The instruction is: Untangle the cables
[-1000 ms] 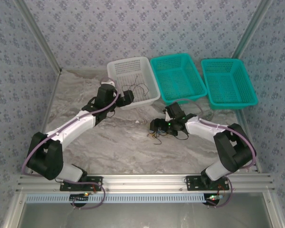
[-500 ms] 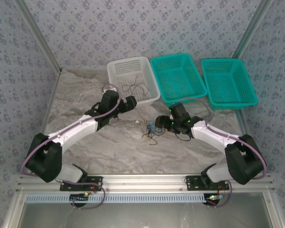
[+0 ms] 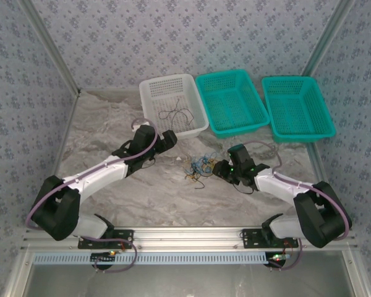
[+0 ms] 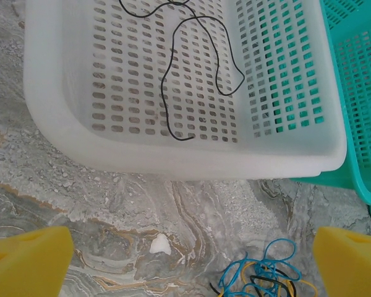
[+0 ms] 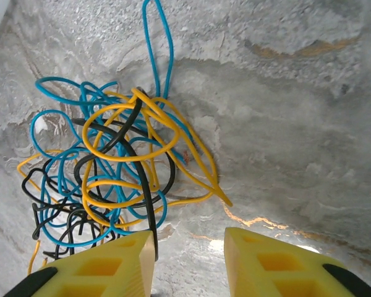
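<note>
Though tangled, cables just before right gripper.

A: What's lined up along the far side of the counter?

B: Three slotted plastic baskets in a row. The white basket is on the left, a teal basket sits just beside it in the middle, and a second teal basket stands a little apart on the right.

A: And the surface?

B: A grey marble pattern with pale swirls and some orange-brown veins. A small white fleck lies on it just in front of the white basket.

A: Anything around the edges?

B: Wallpaper with small blue-grey flowers on three sides, metal posts in the corners, and an aluminium rail across the near edge.
</note>
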Robot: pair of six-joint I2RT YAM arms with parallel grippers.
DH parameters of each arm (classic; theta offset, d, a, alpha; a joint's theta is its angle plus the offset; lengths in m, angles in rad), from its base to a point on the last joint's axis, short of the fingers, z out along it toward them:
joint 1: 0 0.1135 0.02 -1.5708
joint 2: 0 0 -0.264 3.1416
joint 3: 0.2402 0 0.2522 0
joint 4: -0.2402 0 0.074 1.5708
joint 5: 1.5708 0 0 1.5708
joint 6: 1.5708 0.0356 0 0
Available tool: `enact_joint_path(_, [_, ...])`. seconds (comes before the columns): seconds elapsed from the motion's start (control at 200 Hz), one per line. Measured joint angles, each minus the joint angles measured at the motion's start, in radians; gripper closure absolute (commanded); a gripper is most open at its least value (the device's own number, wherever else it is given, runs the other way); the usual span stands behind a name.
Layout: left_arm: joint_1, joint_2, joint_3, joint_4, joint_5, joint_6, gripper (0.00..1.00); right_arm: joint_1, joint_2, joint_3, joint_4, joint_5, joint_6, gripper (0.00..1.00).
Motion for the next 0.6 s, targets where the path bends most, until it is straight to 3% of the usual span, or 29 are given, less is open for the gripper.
enact_joint_path(0.6, [-0.016,0.024,0.0,0.01,0.03,-0.024,0.01,-0.003,0.03,-0.011,0.123,-0.068,0.006,0.7])
